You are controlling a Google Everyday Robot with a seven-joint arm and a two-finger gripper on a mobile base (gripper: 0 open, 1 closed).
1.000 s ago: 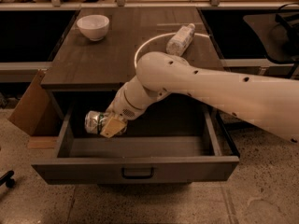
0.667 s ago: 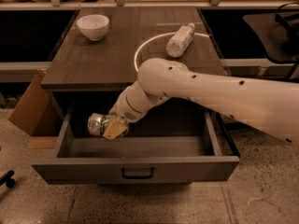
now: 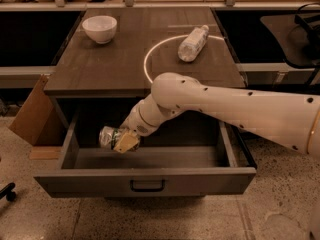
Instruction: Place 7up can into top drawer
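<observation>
The top drawer [image 3: 145, 179] stands pulled open under the dark wooden tabletop, its flat front panel bearing a dark pull handle [image 3: 147, 185]. My white arm reaches from the right down into the drawer. My gripper [image 3: 122, 140] is shut on the 7up can [image 3: 109, 136], a silvery can with green lettering, held lying on its side in the left part of the drawer, just above the drawer floor.
On the tabletop [image 3: 100, 69] a white bowl [image 3: 99, 28] stands at the back left and a clear plastic bottle [image 3: 192, 43] lies at the back right inside a white ring. A cardboard panel [image 3: 32, 111] leans at the drawer's left.
My gripper with the can has shifted slightly right and a little deeper inside the drawer. The drawer, bowl and bottle have not moved.
</observation>
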